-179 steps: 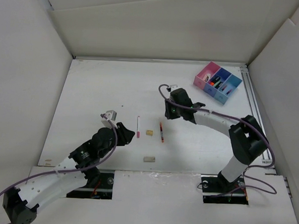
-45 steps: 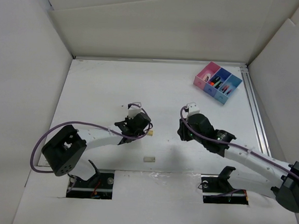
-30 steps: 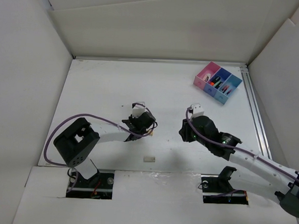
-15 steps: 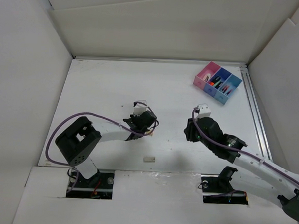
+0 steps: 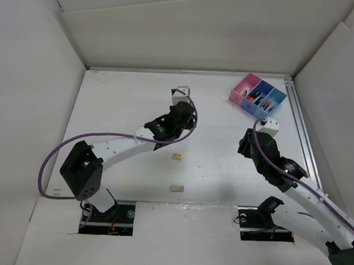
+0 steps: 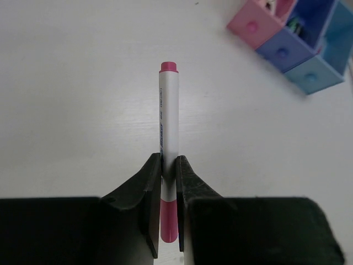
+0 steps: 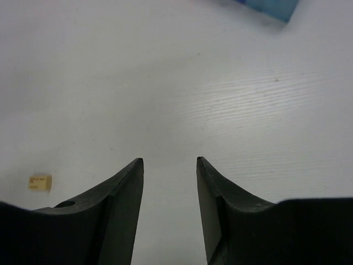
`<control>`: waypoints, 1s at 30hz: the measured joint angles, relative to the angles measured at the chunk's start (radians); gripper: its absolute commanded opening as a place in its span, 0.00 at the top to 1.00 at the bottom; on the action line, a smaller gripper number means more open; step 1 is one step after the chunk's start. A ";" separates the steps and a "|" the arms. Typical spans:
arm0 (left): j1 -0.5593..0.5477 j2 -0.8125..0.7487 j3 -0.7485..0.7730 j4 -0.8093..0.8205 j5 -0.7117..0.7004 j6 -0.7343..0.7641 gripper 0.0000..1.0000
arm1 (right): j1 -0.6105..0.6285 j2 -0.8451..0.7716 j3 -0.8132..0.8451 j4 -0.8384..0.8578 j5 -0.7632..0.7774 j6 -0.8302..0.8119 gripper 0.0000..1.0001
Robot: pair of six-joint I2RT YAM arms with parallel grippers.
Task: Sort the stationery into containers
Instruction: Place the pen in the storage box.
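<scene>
In the left wrist view, my left gripper (image 6: 169,163) is shut on a white pen with pink ends (image 6: 167,127), which points forward above the table. The containers (image 6: 287,49) are a joined pink, dark blue and light blue tray, ahead to the right. In the top view the left gripper (image 5: 183,121) hangs mid-table, left of the containers (image 5: 258,97), which hold markers. My right gripper (image 7: 170,161) stands open and empty over bare table, seen from above (image 5: 247,148) below the tray. A yellowish eraser (image 5: 176,157) (image 7: 39,181) and a beige eraser (image 5: 176,188) lie on the table.
White walls enclose the table on the left, back and right. A metal rail (image 5: 303,138) runs along the right edge. A small pale item (image 5: 57,192) lies at the near left corner. Both arm bases sit at the near edge.
The left gripper closed on the pen beside the yellowish eraser, then carried it back and right toward the tray. The right gripper moved right and its jaws spread wider.
</scene>
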 measured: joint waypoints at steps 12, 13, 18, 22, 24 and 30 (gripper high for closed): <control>-0.032 0.417 0.539 0.069 0.242 0.116 1.00 | -0.216 -0.068 0.048 -0.019 0.026 0.010 0.51; -0.032 0.458 0.588 0.073 0.267 0.126 1.00 | -0.225 -0.070 0.048 -0.022 0.022 0.009 0.51; -0.032 0.645 0.824 0.063 0.372 0.172 1.00 | -0.273 -0.095 0.048 -0.028 -0.016 0.003 0.50; -0.032 0.785 1.017 0.055 0.433 0.203 1.00 | -0.284 -0.129 0.048 -0.041 -0.031 -0.002 0.50; -0.032 0.860 1.122 0.055 0.460 0.216 0.97 | -0.289 -0.144 0.048 -0.053 -0.040 -0.002 0.50; -0.031 1.010 1.294 0.087 0.527 0.240 0.95 | -0.290 -0.193 0.048 -0.080 -0.067 -0.003 0.50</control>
